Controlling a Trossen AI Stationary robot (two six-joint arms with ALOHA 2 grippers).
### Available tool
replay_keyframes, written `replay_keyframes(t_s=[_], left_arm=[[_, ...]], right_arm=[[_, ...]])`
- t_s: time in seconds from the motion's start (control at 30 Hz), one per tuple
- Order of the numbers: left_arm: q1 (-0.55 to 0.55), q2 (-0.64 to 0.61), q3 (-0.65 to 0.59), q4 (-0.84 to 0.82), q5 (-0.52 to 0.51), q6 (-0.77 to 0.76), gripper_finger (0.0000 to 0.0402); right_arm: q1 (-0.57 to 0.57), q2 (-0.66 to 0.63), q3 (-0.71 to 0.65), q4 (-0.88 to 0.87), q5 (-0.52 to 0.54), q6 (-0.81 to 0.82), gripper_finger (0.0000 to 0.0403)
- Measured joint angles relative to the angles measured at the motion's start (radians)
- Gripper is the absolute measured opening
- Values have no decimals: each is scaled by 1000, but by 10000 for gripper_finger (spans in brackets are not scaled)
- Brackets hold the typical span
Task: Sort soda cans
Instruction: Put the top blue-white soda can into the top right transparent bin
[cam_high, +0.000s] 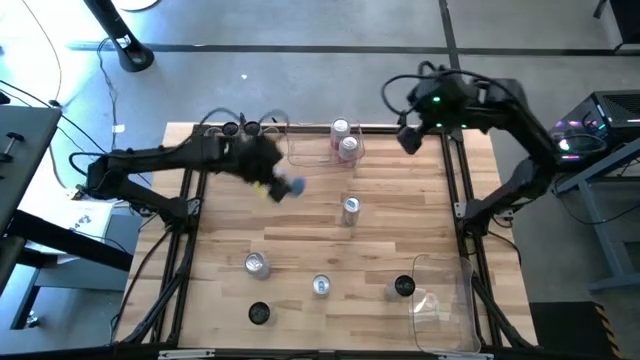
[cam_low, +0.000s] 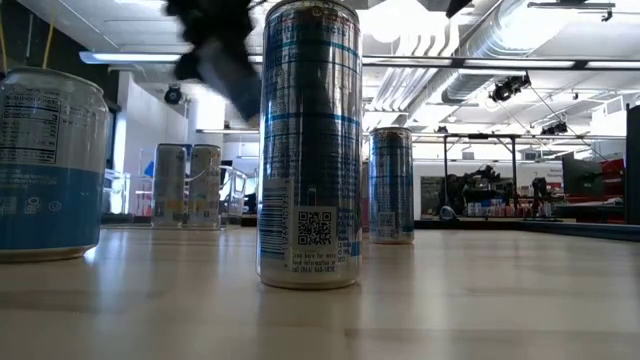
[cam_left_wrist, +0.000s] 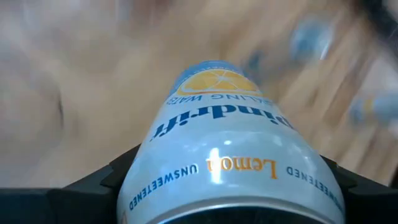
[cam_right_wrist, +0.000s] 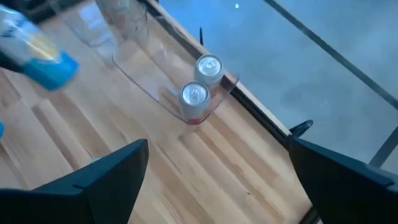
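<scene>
The left gripper holds a lemon can between its two dark fingers; the can is light blue and white with a yellow lemon slice on it. In the high view this gripper hangs over the table at about ten o'clock from the table's middle, and the can sticks out from it on its side, pointing toward three o'clock. The left arm lies long and low, reaching in from the nine o'clock side. Closest to the near edge, at about six o'clock, stand four cans: a dark can, a silver can, a slim can and a black-topped can. A clear bin lies at about five o'clock, just beside the black-topped can. Near the middle stands one slim silver can. Farther off, at twelve o'clock, a second clear bin holds two pink and silver cans, standing up and close together. At about eleven o'clock, dark can tops show by the far edge. The right gripper waits at about one o'clock with its fingers spread wide and nothing between them.
</scene>
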Motion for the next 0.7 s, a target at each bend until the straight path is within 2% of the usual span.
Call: replay_keyframes(t_s=[0.07,0.17,0.33,0.47,0.6,0.7], left_arm=[[42,62,81,47,-10,77,277],[106,196,228,25,-10,206,277],[203,441,533,-115,-35,375,277],[258,599,749,-247,-51,475,277],[287,733,879,-381,-59,532,277],[292,780,899,-397,-61,551,277]], right_arm=[[0,-20,0,0,7,20,385],[0,-34,0,0,19,38,385],[2,-26,-8,2,19,42,385],[16,-28,-90,2,19,39,385],[42,-29,-210,0,19,35,385],[71,-29,-293,2,35,20,385]])
